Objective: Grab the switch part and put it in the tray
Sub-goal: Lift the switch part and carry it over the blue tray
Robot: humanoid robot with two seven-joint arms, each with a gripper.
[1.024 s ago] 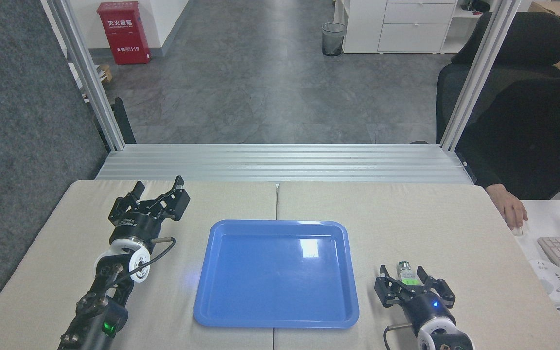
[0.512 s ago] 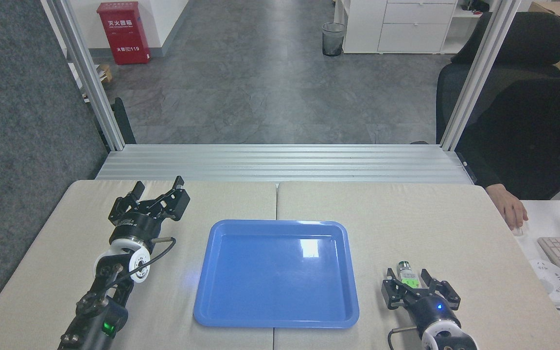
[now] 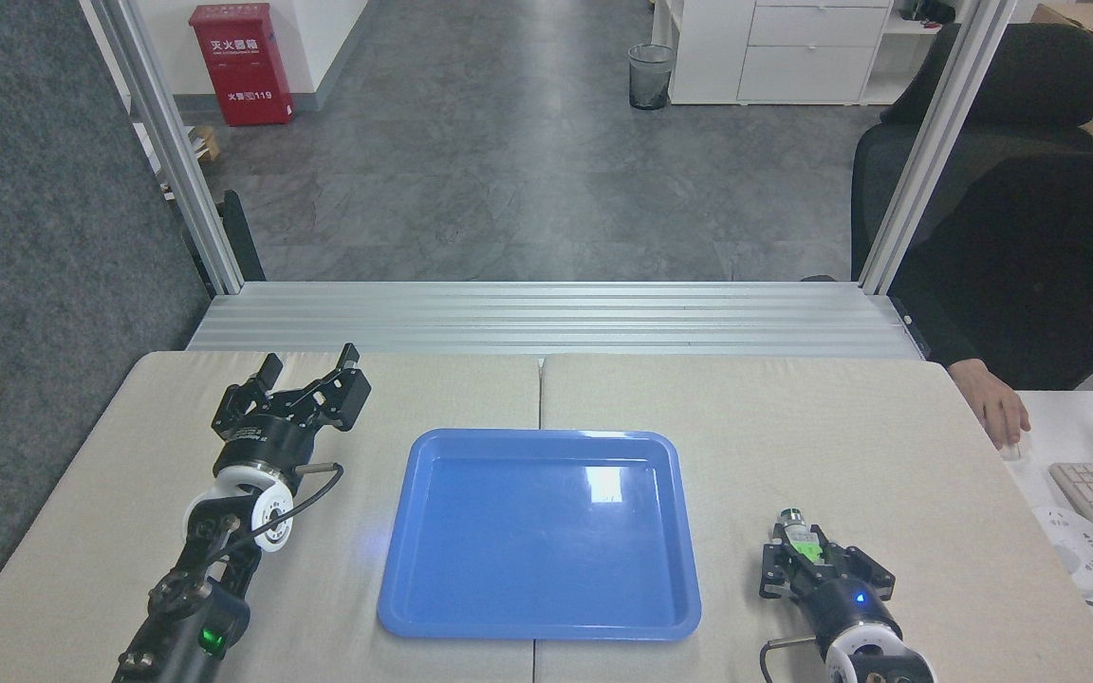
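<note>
At the left of the beige padded table point(image 3: 698, 427), the left gripper point(image 3: 307, 365) rests with its black fingers spread wide and nothing between them. The large shallow glossy blue plastic tray point(image 3: 471, 607) lies bare at the middle. Just right of the tray, near the front edge, the right gripper point(image 3: 817, 560) is closed narrowly around the small whitish switch part point(image 3: 801, 541) with its green middle, whose dark metallic end points away from the robot.
</note>
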